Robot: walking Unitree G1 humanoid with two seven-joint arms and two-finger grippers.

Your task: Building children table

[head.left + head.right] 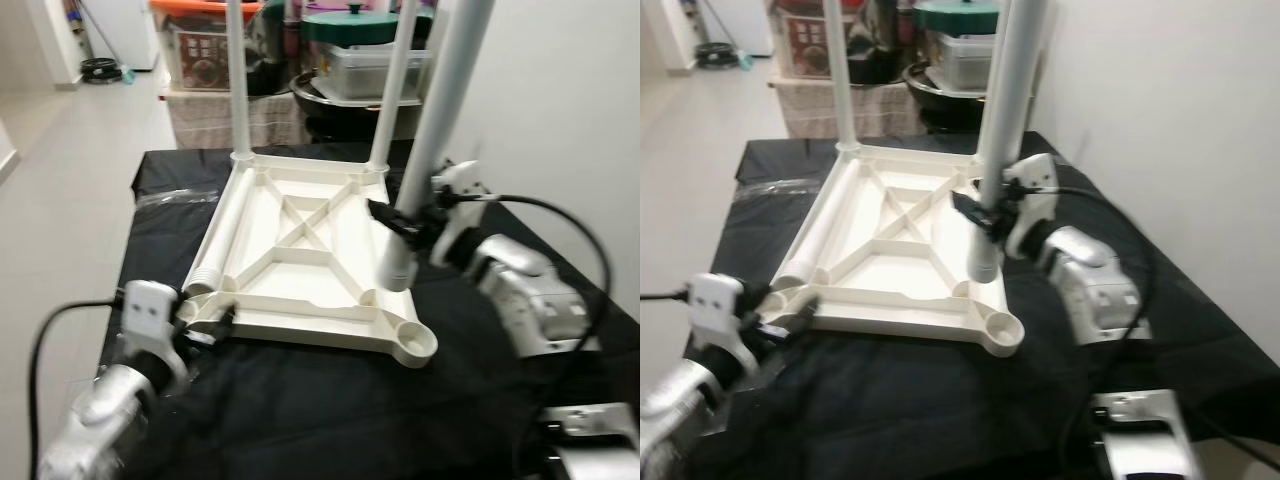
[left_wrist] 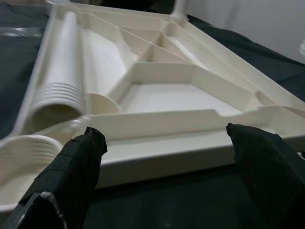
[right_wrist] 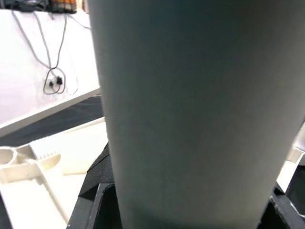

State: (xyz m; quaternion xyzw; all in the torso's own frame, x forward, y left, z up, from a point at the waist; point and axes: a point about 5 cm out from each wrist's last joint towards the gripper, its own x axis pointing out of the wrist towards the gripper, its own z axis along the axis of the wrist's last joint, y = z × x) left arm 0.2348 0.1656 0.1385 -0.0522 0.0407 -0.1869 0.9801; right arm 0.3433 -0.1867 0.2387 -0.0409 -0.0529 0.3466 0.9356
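Right claw (image 1: 400,222) is clamped low on the smooth, light-looking plastic leg (image 1: 440,130), good spot since it's slippery, while left claw (image 2: 167,157) sits apart by the stiff tabletop (image 1: 300,250).

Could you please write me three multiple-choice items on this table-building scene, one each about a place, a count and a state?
1. Where does the loose white ribbed-end leg lie?
A. inside the tabletop's left edge
B. on the floor
C. in the right tool

2. How many legs stand upright in the upturned white plastic tabletop?
A. none
B. two
C. five

3. The right tool is:
A. open above the cloth
B. shut on a thick white upright leg
C. holding a lid

Answers: 1 A, it lies along the left rim; 2 B, both far; 3 B, fingers clasp it.
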